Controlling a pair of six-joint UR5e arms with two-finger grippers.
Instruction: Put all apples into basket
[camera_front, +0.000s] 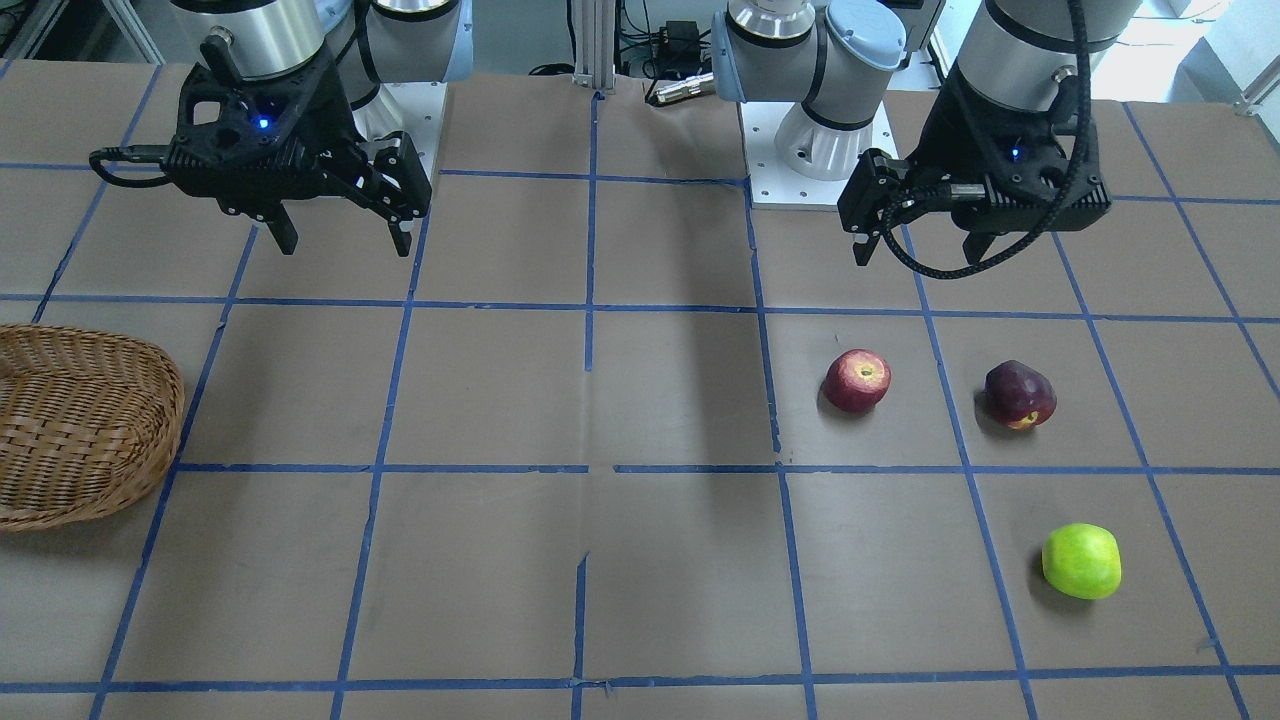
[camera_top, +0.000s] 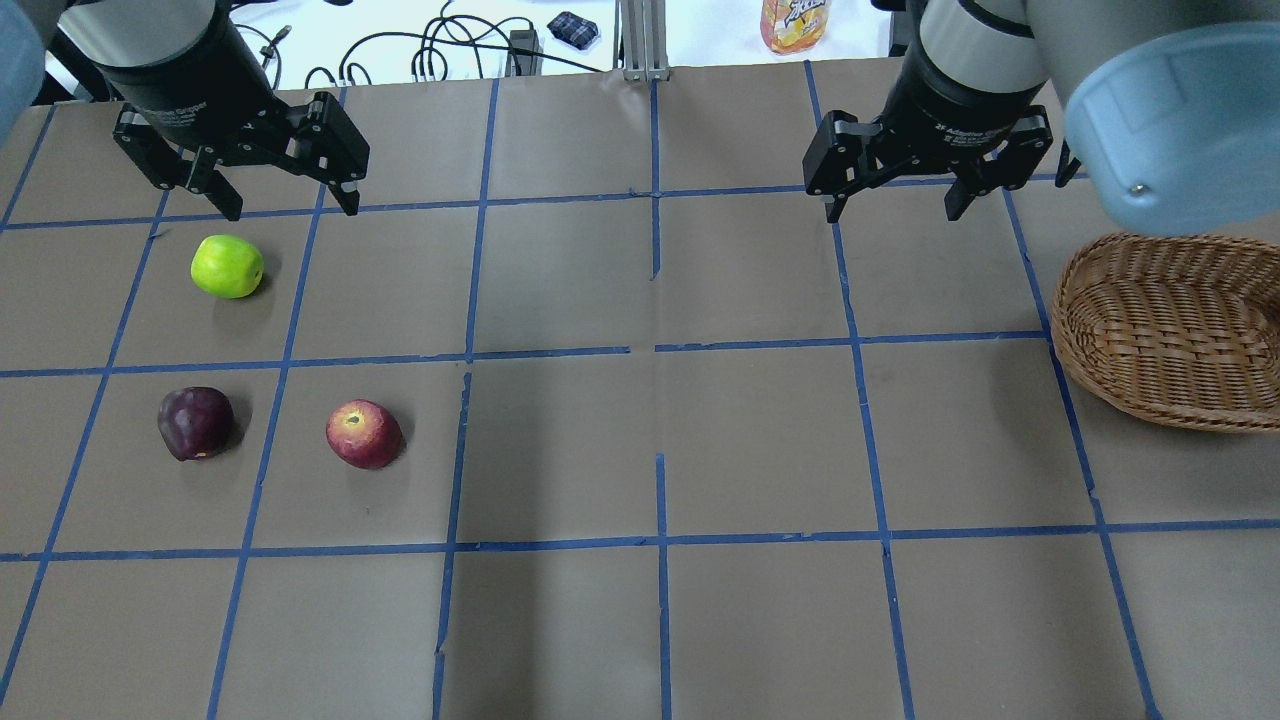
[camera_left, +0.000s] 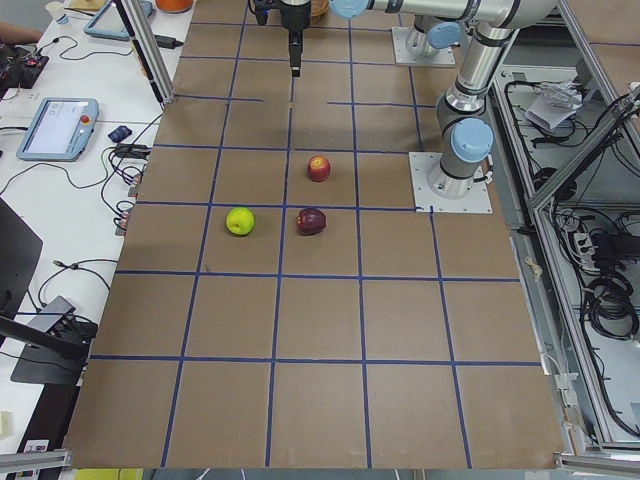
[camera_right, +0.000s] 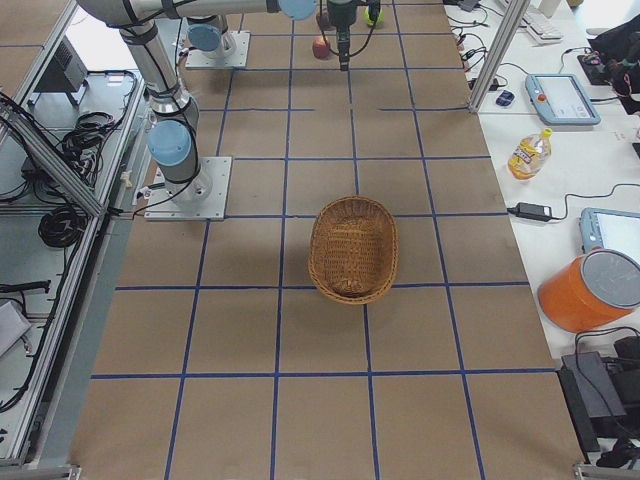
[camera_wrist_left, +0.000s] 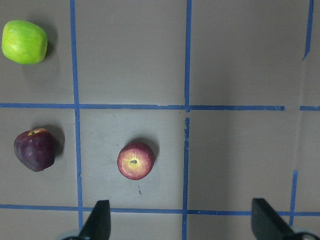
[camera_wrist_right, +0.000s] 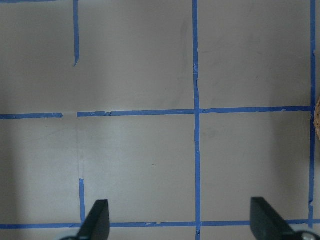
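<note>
Three apples lie on the brown table on my left side: a green apple (camera_top: 228, 266), a dark maroon apple (camera_top: 195, 423) and a red apple (camera_top: 364, 434). The left wrist view looks down on the green (camera_wrist_left: 24, 42), maroon (camera_wrist_left: 35, 150) and red (camera_wrist_left: 135, 160) ones. My left gripper (camera_top: 292, 210) hangs open above the table, near the red apple, holding nothing. An empty wicker basket (camera_top: 1150, 320) sits at the right edge. Beside the basket's far left, my right gripper (camera_top: 893, 214) is open and empty above bare table (camera_wrist_right: 150, 150).
Blue tape lines grid the table. Both arm bases (camera_front: 800, 150) stand at the robot's edge. Beyond the far edge lie cables and an orange bottle (camera_top: 795, 22). An orange container (camera_right: 590, 290) and tablets sit on the side bench.
</note>
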